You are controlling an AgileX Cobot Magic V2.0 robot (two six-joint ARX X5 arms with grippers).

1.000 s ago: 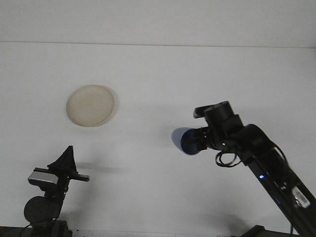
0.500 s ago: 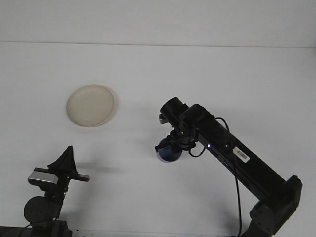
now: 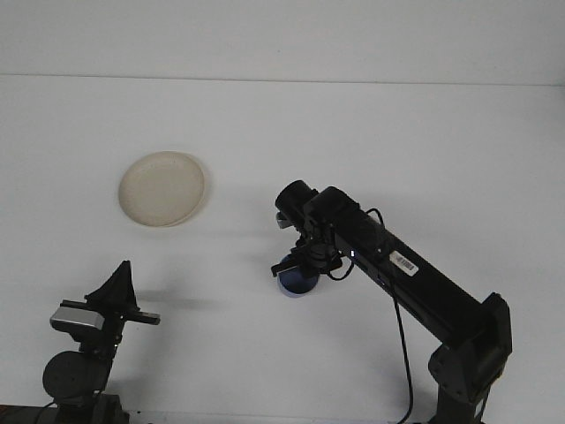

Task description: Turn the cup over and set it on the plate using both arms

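Observation:
A small blue cup is near the middle of the white table, low against the surface, with only its lower part showing. My right gripper reaches down onto it from the right and is shut on it, hiding its top. How the cup is turned cannot be made out. The cream plate lies flat and bare at the far left, well apart from the cup. My left gripper stands at the near left edge, pointing level toward the far side, away from both objects.
The right arm stretches diagonally from the near right corner to the table's middle. The table's far edge runs across the top of the view.
The right arm has stretched out to the left and lowered, carrying the blue cup from mid-air on the right down to the table's middle. The left arm and the plate have not moved.

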